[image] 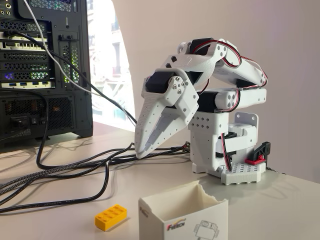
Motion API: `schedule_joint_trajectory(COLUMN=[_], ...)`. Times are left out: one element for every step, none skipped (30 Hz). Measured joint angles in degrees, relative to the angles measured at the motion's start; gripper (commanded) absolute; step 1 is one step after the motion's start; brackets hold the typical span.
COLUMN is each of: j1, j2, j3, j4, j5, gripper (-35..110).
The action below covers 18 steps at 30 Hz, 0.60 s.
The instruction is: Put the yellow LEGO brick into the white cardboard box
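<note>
The yellow LEGO brick [111, 216] lies flat on the white table near the front, studs up. Just to its right stands the white cardboard box [183, 217], open at the top with a torn rim and a red-and-black logo on its front. My white gripper [144, 152] hangs behind and above both, pointing down and to the left, its tips just over the cables. Its two fingers lie together with nothing between them. The arm is folded back over its base [227, 150].
A black computer tower [42, 70] stands at the back left. Several black and braided cables [75, 170] run from it across the table behind the brick. A pale wall is behind the arm.
</note>
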Motion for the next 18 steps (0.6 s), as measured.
schedule_joint_trajectory(j1=[0.0,0.0,-0.4,-0.9,-1.1,-1.0,-0.8,-0.8,-0.8,-0.9,-0.9,-1.0,-1.0,-1.0,-1.0,-1.0,-1.0,-1.0], j2=[0.0,0.0,0.0,0.3,0.4,0.1,0.0,0.1,0.1,0.1,0.1,0.1,0.1,0.1,0.1,0.1,0.1,0.2], j3=[0.0,0.0,0.0,0.4,0.8,1.0,1.1,1.1,1.1,1.1,1.1,1.1,1.1,1.1,1.1,1.1,1.1,1.1], j4=[0.0,0.0,0.0,0.0,0.0,0.0,0.0,0.0,0.0,0.0,0.0,0.0,0.0,0.0,0.1,0.2,0.4,0.9], j5=[0.0,-0.4,-1.1,-1.5,-2.0,-2.4,-2.4,-2.3,-2.4,-2.5,-2.5,-2.5,-2.5,-2.5,-2.5,-2.5,-2.2,-2.2], gripper=[-9,-9,-9,-9,-9,-9,-9,-9,-9,-9,-9,-9,-9,-9,-9,-9,-9,-9])
